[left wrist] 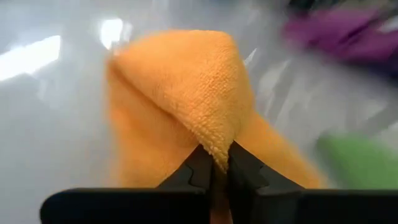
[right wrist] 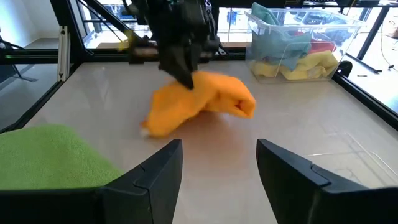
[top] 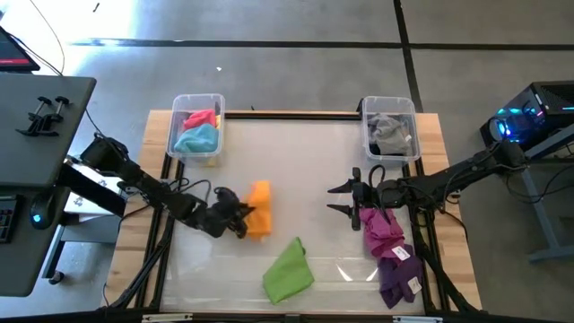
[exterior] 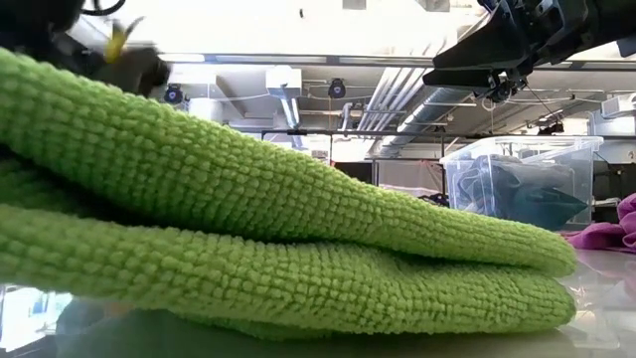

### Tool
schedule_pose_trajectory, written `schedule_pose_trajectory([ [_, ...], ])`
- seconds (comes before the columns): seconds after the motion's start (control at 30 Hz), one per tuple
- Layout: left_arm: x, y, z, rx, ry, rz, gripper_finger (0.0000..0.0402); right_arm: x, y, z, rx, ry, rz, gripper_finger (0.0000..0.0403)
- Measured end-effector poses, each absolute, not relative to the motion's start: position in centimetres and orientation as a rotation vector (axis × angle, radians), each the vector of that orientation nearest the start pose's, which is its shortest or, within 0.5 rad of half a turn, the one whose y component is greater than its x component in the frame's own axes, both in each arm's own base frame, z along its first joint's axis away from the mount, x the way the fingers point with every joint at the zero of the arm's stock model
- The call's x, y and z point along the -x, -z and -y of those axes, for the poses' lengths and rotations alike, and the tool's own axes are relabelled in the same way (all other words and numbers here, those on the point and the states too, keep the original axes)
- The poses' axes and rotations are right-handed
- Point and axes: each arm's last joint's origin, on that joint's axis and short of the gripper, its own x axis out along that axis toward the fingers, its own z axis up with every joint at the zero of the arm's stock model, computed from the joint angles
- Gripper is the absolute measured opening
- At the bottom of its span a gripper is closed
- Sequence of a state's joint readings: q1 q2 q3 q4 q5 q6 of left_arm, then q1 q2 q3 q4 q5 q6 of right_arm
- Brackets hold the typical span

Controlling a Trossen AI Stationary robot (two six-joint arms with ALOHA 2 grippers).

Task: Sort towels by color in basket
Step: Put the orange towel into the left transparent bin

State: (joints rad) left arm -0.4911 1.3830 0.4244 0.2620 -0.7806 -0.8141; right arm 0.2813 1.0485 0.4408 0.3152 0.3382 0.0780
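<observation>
An orange towel (top: 259, 208) lies bunched at the middle of the table, and my left gripper (left wrist: 219, 163) is shut on it from the left side (top: 242, 220). A lime green towel (top: 289, 271) lies flat near the front edge. It fills the low view (exterior: 248, 229). A magenta towel (top: 381, 229) and a purple towel (top: 395, 274) lie at the right. My right gripper (top: 343, 199) hovers open next to the magenta towel with nothing between its fingers (right wrist: 219, 168). My left gripper pinches a raised fold of the orange towel (left wrist: 217, 146) between its two fingers. The fingers slant down at it from the table's left (right wrist: 185, 73). The pinched fold stands up as a peak, while the towel's lower end (right wrist: 155, 124) rests on the table.
A clear basket (top: 195, 130) at the far left holds pink, light blue and yellow towels. A second clear basket (top: 391, 130) at the far right holds grey and dark towels. Bare tabletop lies between the two baskets and in front of the orange towel.
</observation>
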Motion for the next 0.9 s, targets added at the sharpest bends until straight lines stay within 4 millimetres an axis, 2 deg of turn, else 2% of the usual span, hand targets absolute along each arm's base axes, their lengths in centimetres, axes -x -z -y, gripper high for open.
schedule_pose_trajectory([
  [0.13,-22.4,-18.1,9.0,0.155,-0.537,-0.217,0.0006,-20.9,-21.4,-5.0,0.011,0.067,-0.276,0.02],
  [0.27,-22.6,-23.5,8.0,-0.091,-0.689,-0.153,0.0004,-20.9,-21.4,-5.0,0.009,0.068,-0.276,0.02],
  [0.43,-21.3,-31.2,5.5,-0.297,-0.834,-0.122,0.0002,-20.9,-21.4,-5.0,0.008,0.068,-0.276,0.02],
  [0.57,-19.3,-35.9,2.6,-0.377,-1.039,-0.166,0.0001,-20.9,-21.4,-5.0,0.006,0.068,-0.276,0.02],
  [0.7,-17.7,-37.8,-0.5,-0.424,-1.27,-0.295,0.0001,-20.9,-21.4,-5.0,0.002,0.069,-0.276,0.02],
  [0.8,-17.0,-37.7,-2.3,-0.405,-1.355,-0.324,0.0001,-20.9,-21.4,-5.0,0.003,0.068,-0.276,0.02],
  [0.9,-16.7,-36.9,-3.9,-0.394,-1.345,-0.365,0.0001,-20.9,-21.4,-5.0,0.001,0.069,-0.276,0.02],
])
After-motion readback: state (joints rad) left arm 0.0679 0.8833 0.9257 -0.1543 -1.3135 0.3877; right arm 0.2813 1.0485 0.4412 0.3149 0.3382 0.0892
